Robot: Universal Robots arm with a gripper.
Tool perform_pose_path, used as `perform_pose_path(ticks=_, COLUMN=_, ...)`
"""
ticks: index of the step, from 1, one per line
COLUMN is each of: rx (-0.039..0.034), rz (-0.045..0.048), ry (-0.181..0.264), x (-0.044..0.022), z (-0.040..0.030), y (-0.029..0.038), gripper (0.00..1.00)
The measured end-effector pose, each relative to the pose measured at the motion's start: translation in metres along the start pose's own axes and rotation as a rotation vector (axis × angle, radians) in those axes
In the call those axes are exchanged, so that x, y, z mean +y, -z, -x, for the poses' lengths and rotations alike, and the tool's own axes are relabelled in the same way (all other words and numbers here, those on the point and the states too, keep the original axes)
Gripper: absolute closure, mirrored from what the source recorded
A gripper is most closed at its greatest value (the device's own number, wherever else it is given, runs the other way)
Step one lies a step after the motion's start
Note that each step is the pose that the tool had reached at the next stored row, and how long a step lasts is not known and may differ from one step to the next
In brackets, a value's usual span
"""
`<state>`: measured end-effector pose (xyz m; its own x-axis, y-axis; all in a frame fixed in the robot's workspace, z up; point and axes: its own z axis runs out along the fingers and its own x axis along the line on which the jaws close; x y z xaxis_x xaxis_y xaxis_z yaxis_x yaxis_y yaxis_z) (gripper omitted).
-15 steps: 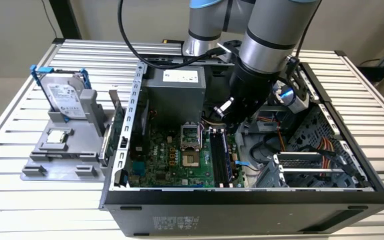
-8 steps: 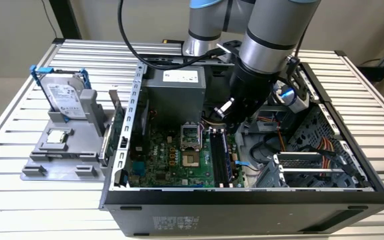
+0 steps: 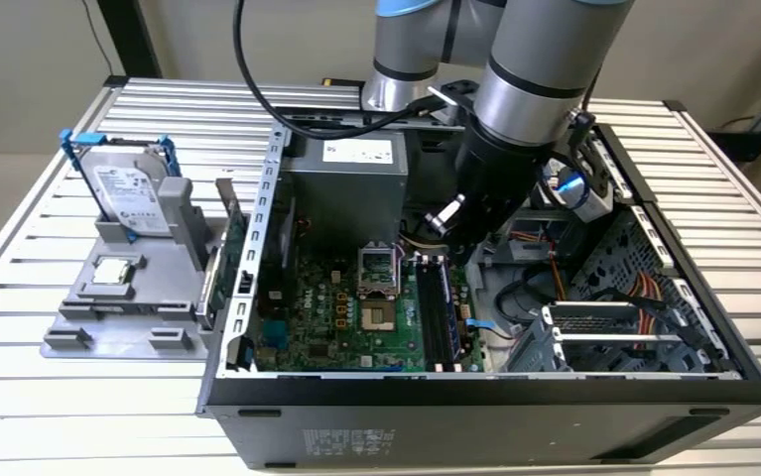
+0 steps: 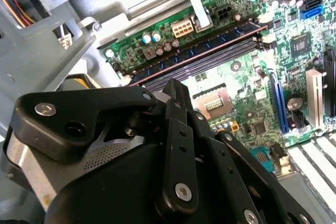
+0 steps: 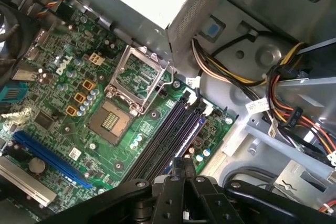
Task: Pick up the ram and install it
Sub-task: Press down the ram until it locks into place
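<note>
In the exterior view, the arm reached down into the open computer case (image 3: 486,412) on the slatted surface (image 3: 75,436), with the gripper (image 3: 449,222) low over the motherboard, near the far end of the memory slots. The ram (image 3: 443,297) appeared to stand on edge in one of those slots, a thin dark blue strip on the side of the bank away from the empty processor socket (image 3: 377,317). Well apart, outside the case toward the exterior view's left, a grey holder (image 3: 115,322) carried the hard drive (image 3: 129,193) upright and a small square chip (image 3: 115,270) lying flat.

In the second wrist view, the gripper (image 4: 176,94) hung above the board, and the ram (image 4: 194,51) ran as a long bluish line within the bank of slots, apart from the fingertips. Whether its end latches were fully closed could not be made out.

In the first wrist view, the fingers (image 5: 178,174) were drawn together, with nothing visible between them, and the gripper (image 5: 184,167) hovered just over the near end of the slots. The ram (image 5: 190,129) lay in the slot toward the cable side and was not in contact with the fingers.

As a judgement, the stick is light, stiff and thin, but brittle. Its chips and gold contacts are best left untouched. A sound hold is across the flat faces near the middle of the long top edge, keeping it square to the slot. Any pressing should go straight down on that top edge, since a sideways load could crack the board or strain the slot.
</note>
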<state>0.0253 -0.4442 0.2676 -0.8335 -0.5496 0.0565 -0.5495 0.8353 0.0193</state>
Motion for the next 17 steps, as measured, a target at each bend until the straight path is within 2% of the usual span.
perform_pose_path(ticks=17, rx=0.0009, rz=-0.0026, ry=0.047, x=-0.0001, z=0.0001, y=0.0, gripper=1.0)
